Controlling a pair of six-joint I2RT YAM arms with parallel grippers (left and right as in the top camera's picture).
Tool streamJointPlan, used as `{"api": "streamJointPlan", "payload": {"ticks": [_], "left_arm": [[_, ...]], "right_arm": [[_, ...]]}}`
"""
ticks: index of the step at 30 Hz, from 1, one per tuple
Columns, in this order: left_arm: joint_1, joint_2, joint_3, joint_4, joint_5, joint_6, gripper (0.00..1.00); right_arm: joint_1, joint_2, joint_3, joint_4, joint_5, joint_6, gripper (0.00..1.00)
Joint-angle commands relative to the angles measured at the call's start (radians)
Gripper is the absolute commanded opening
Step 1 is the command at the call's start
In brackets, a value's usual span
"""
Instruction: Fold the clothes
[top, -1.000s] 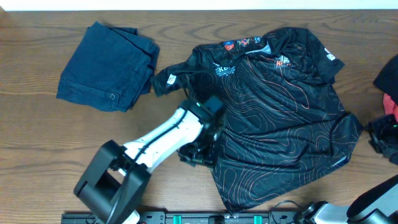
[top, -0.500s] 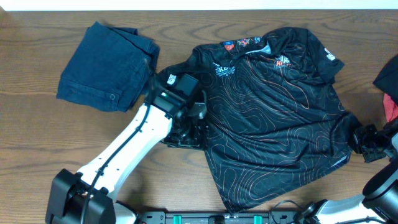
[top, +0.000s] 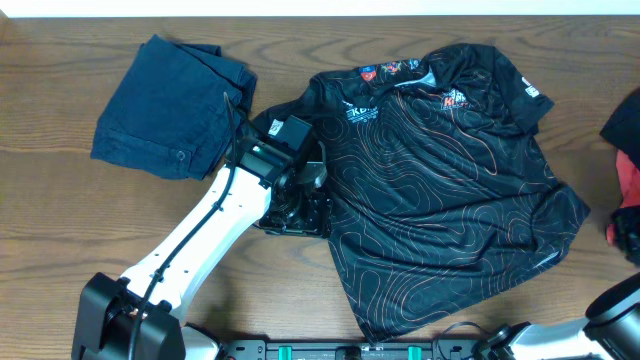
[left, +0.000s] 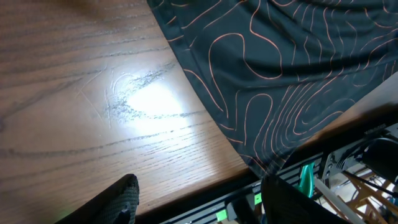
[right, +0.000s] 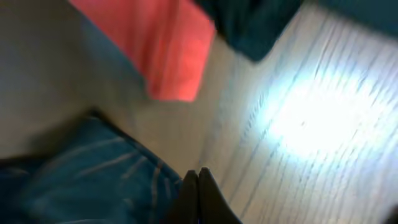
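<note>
The black jersey (top: 440, 190) lies spread front-up on the table (top: 60, 230). Its side edge is just beside the left hand (top: 300, 212), whose fingers (left: 118, 199) stand well apart with only wood and the jersey's hem between them. Beyond that hand, to its left, sits a folded navy denim garment (top: 175, 105). The right hand (top: 628, 232), fingers pressed together on nothing, is off the jersey's right corner, with a red garment (top: 630, 172) just beyond it.

A folded navy denim garment (top: 170, 105) with 1 button (top: 181, 155) lies at the upper left of the wooden table (top: 60, 230), while a red garment (top: 631, 178) shows at the right edge, just below a dark cloth (top: 625, 125).
</note>
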Motion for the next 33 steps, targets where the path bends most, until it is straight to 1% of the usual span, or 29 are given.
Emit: {"api": "streamJointPlan", "payload": {"ticks": [1,2,5,7,13,17,20,25,27,28,29,31,33], "left_arm": [[0.004,-0.021,0.019,0.009,-0.012,0.017,0.65],[0.004,-0.021,0.019,0.013,-0.012,0.017,0.66],[0.004,-0.021,0.019,0.026,-0.013,0.017,0.66],[0.004,-0.021,0.019,0.026,-0.012,0.017,0.66],[0.004,-0.021,0.019,0.023,-0.012,0.017,0.66],[0.004,-0.021,0.019,0.023,-0.012,0.016,0.66],[0.004,-0.021,0.019,0.023,-0.012,0.016,0.66],[0.004,-0.021,0.019,0.022,-0.012,0.016,0.66],[0.004,-0.021,0.019,0.022,-0.012,0.016,0.66],[0.004,-0.021,0.019,0.022,-0.012,0.017,0.66],[0.004,-0.021,0.019,0.022,-0.012,0.017,0.66],[0.004,-0.021,0.019,0.023,-0.013,0.017,0.66],[0.004,-0.021,0.019,0.023,-0.013,0.017,0.66]], "right_arm": [[0.011,-0.034,0.035,-0.005,-0.087,-0.014,0.01],[0.023,-0.034,0.033,-0.006,-0.115,-0.014,0.01],[0.067,-0.024,0.000,0.018,-0.121,-0.013,0.01],[0.097,-0.013,-0.034,0.063,-0.121,-0.010,0.01],[0.156,0.027,-0.159,0.266,-0.122,0.077,0.01],[0.157,0.055,-0.183,0.325,-0.116,0.077,0.01],[0.155,0.070,-0.186,0.337,-0.038,0.077,0.01],[0.124,0.072,-0.186,0.318,0.236,0.076,0.01],[0.095,0.072,-0.186,0.320,0.250,0.077,0.01],[0.081,0.072,-0.185,0.324,0.237,0.077,0.01],[0.065,0.072,-0.183,0.331,0.177,0.071,0.01],[0.040,0.071,-0.169,0.346,-0.053,-0.056,0.01],[0.034,0.071,-0.165,0.360,-0.241,-0.114,0.01]]}}
